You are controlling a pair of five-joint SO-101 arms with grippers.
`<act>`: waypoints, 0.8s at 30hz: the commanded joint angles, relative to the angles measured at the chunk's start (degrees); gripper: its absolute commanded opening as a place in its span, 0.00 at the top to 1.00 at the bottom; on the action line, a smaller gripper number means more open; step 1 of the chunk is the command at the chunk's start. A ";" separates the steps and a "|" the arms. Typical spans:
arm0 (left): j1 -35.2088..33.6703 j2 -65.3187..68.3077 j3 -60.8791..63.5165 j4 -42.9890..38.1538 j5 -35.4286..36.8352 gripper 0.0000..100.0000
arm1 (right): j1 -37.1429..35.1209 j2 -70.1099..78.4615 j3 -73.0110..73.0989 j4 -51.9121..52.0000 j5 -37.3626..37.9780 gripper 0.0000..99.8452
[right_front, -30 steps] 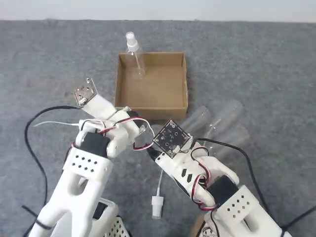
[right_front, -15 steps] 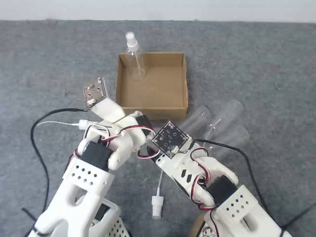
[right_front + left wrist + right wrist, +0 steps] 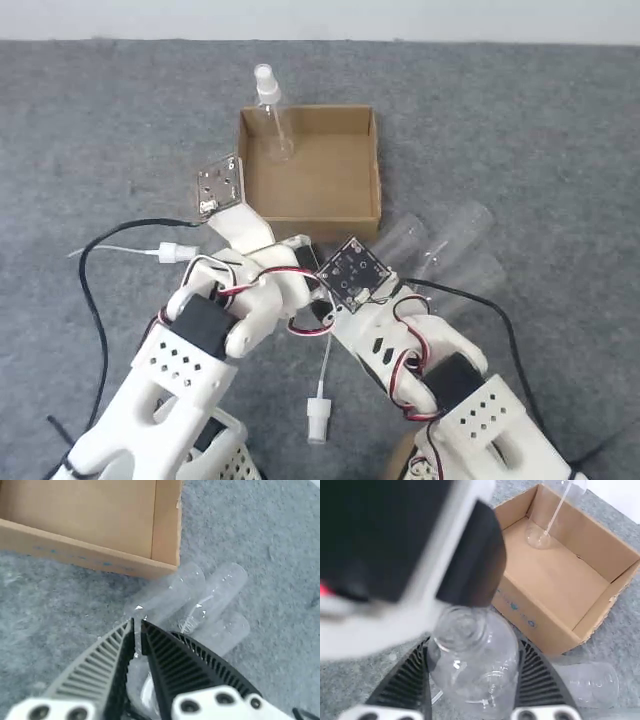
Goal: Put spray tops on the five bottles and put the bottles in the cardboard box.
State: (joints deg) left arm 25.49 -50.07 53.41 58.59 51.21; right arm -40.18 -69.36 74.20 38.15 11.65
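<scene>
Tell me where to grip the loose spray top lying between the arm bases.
Probably by the spray top's white cap, from straight above, closing across its sides. It lies flat on the carpet, and its thin tube looks too slim to hold firmly.

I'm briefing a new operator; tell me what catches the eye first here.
Mid-table, the right gripper clamps an uncapped clear bottle. Behind it sits the cardboard box, with one spray-topped bottle standing in a far corner. Three bare bottles lie by the box's near right corner.
</scene>
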 commanded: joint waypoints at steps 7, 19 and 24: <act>1.05 -0.88 -0.57 0.53 -0.70 0.99 | 1.89 -2.07 -0.97 -2.86 0.09 0.97; 3.69 -0.88 -0.13 0.79 0.88 0.89 | 3.74 -2.07 -0.97 -2.95 0.00 0.97; 1.49 -0.97 -0.84 3.60 0.88 0.89 | 3.91 -2.33 -0.97 -2.86 0.00 0.97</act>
State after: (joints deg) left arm 27.69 -50.24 53.49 58.77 51.47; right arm -37.27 -69.36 74.20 38.15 11.65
